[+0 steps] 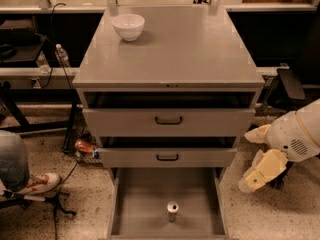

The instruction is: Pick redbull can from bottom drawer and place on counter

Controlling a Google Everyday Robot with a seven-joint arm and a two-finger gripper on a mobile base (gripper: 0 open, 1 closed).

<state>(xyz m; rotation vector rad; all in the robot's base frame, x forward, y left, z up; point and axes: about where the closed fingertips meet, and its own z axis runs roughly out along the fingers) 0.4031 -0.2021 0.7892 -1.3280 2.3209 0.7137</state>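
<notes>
The redbull can (172,211) stands upright near the front middle of the open bottom drawer (142,196), silver lid up. The grey counter (175,49) is the cabinet's top, above two drawer fronts with black handles. My gripper (253,156) is to the right of the cabinet, level with the lower drawer front. It is above and to the right of the can and apart from it. Its two cream fingers (261,170) are spread open and hold nothing.
A white bowl (128,26) sits at the counter's back left. An orange-red packet (84,146) and a water bottle (62,54) are left of the cabinet. A person's leg and shoe (35,183) are on the floor at left. A dark chair (290,84) is behind my arm.
</notes>
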